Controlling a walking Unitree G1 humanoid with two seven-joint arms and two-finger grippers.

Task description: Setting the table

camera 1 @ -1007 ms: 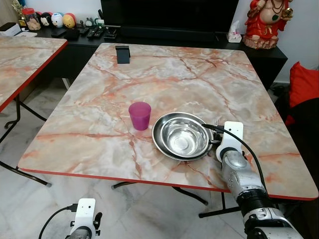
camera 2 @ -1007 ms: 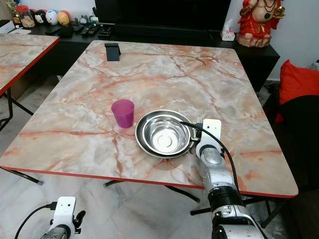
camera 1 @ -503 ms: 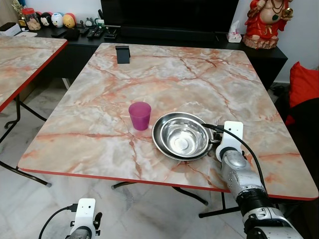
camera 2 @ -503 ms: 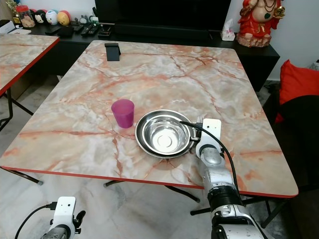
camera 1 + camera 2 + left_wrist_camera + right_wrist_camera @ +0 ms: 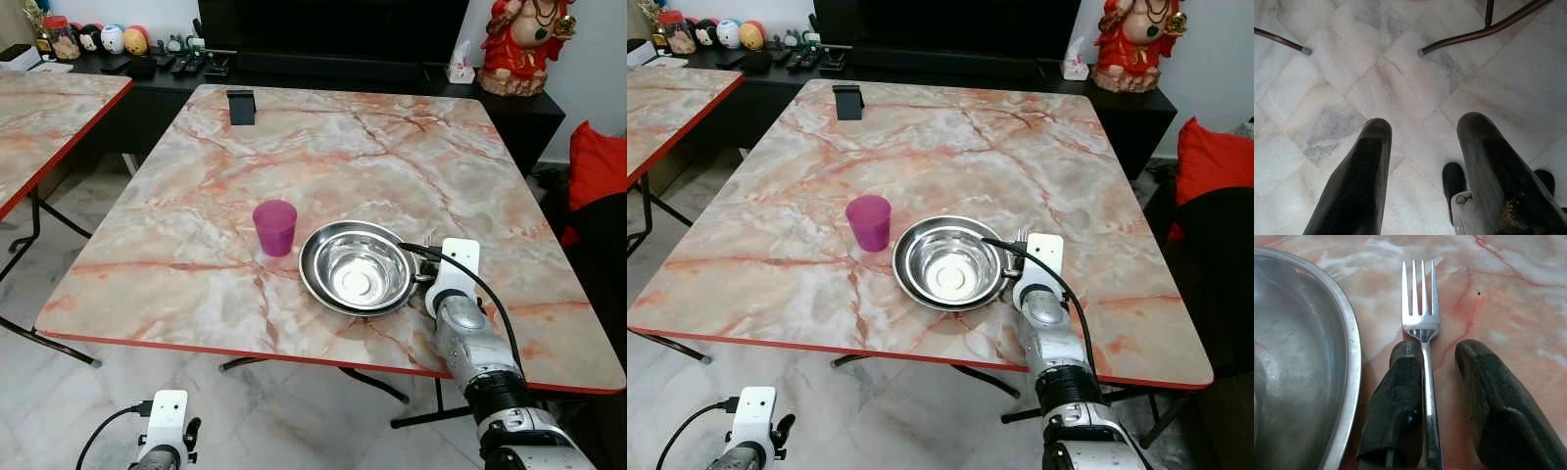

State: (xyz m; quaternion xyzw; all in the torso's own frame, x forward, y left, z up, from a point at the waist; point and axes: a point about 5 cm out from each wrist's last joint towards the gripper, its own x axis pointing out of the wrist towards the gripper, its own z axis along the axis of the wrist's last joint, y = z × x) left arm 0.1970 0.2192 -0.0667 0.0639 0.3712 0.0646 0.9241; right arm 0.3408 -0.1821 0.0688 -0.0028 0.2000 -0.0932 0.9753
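Note:
A steel bowl (image 5: 307,266) stands on the marble table (image 5: 323,147) near its front edge, with a purple cup (image 5: 275,227) upright just to its left. My right arm (image 5: 472,343) reaches over the front edge to the bowl's right side. In the right wrist view a steel fork (image 5: 1422,323) lies flat on the table beside the bowl's rim (image 5: 1350,338), tines pointing away. My right gripper (image 5: 1440,352) is open around the fork's handle, which rests against one finger (image 5: 1400,396). My left gripper (image 5: 1425,127) hangs open over the tiled floor.
A black stand (image 5: 241,106) sits at the table's far left edge. A second marble table (image 5: 39,117) is at the left. Behind runs a black console (image 5: 343,69) with remotes, toys and a red statue (image 5: 524,44). A red cushion (image 5: 598,166) lies right. Metal table legs (image 5: 1484,32) cross the floor.

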